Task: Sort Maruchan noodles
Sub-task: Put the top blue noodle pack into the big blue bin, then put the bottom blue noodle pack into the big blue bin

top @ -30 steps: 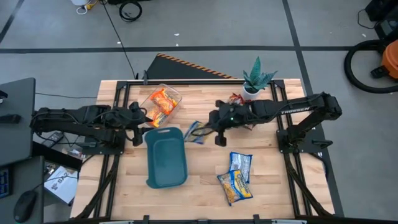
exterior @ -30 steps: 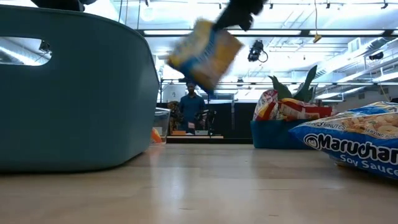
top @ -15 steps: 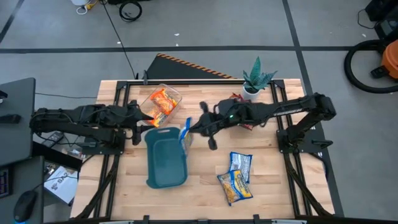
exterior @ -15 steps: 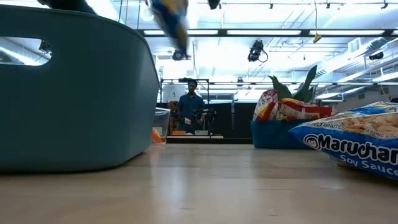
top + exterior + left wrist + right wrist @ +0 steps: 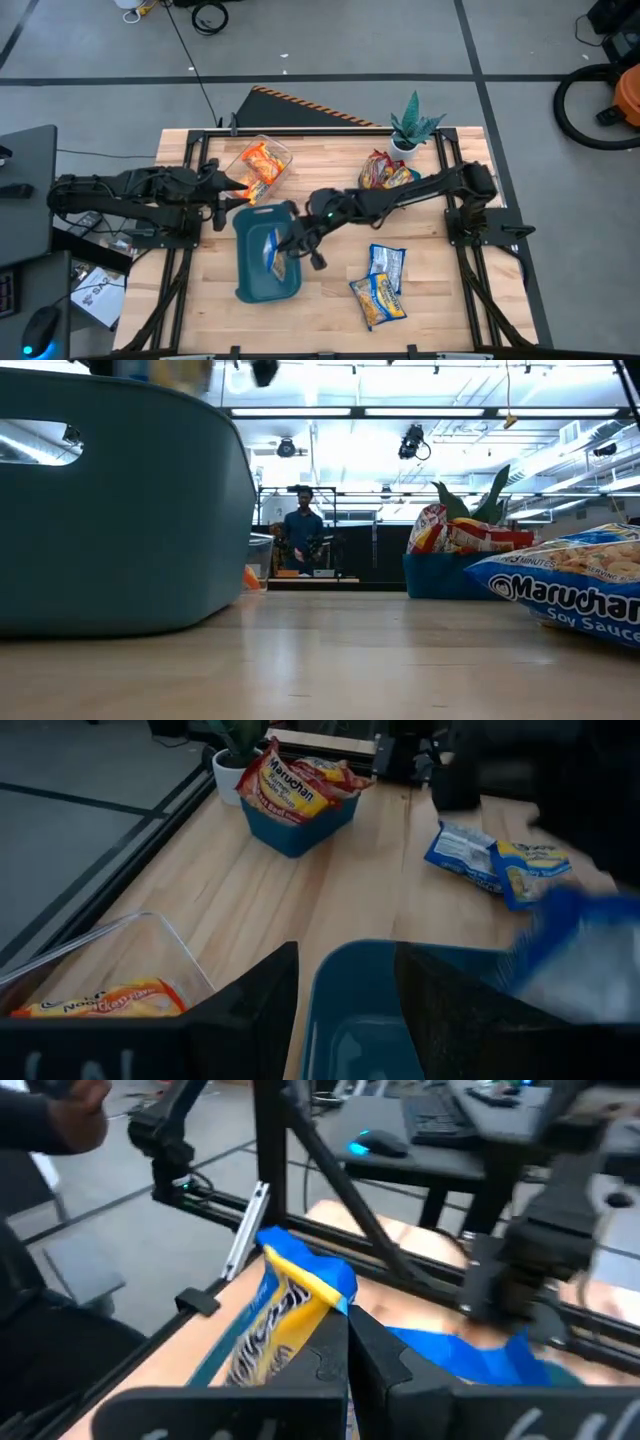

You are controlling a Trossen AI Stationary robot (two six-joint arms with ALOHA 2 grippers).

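My right gripper [image 5: 289, 244] reaches from the table's right over the teal tray [image 5: 262, 285] and is shut on a blue-and-yellow noodle packet [image 5: 268, 248]. In the right wrist view the packet [image 5: 285, 1305] sticks out past the fingertips. Two more blue-and-yellow packets [image 5: 385, 264] [image 5: 377, 299] lie flat on the table to the right of the tray. Orange packets sit in a clear tub [image 5: 259, 164]. Red packets fill a small blue tray [image 5: 384, 173]. My left gripper [image 5: 224, 204] is part open above the teal tray's far left corner, and its fingers are well over the rim [image 5: 352, 952]. My right gripper pinches the blue-and-yellow packet by one end [image 5: 318, 1292] between its two fingers. It comes in from the table's right, slanting down. The packet is lifted clear and hangs over the inside of the teal tray [image 5: 470, 1355].
A potted plant [image 5: 412, 125] stands at the far right beside the small blue tray. In the low view the teal tray's wall [image 5: 120, 510] fills the left and a packet [image 5: 575, 585] lies at the right. A person [image 5: 304, 532] stands far behind the table. Bare wood lies near the tray.
My right gripper has swung toward the table's left and near edge, carrying the blue-and-yellow packet from beside the teal tray's far right corner to above the tray's inside. The packet has stayed in the hold all the way.
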